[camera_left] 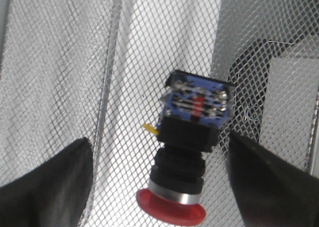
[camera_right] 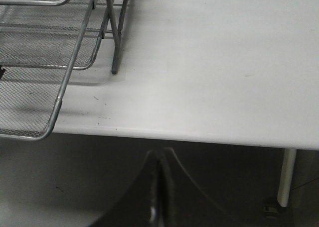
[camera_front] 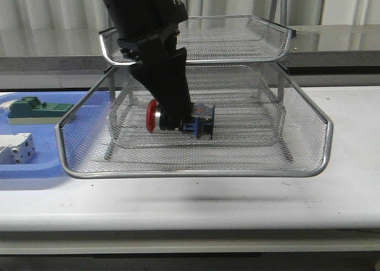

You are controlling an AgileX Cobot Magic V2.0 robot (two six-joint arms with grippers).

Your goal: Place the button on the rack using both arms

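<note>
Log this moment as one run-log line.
left gripper: open, straddling button | button: lying on rack mesh, released | right gripper: shut, empty, off table edge

A plain white tabletop (camera_front: 350, 182) is backed by pale pleated curtains (camera_front: 53, 15); a dark floor (camera_right: 60, 182) and a metal table leg (camera_right: 286, 177) are seen below.

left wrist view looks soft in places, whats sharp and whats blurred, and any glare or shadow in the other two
Left wrist view: the button and the mesh under it are sharp, the dark fingers at the edges are blurred. Front view: the left gripper is a near-black silhouette, and the rack casts a soft shadow on the table. Right wrist view: even light, mild sheen on the tabletop, closed right gripper out of focus.
</note>
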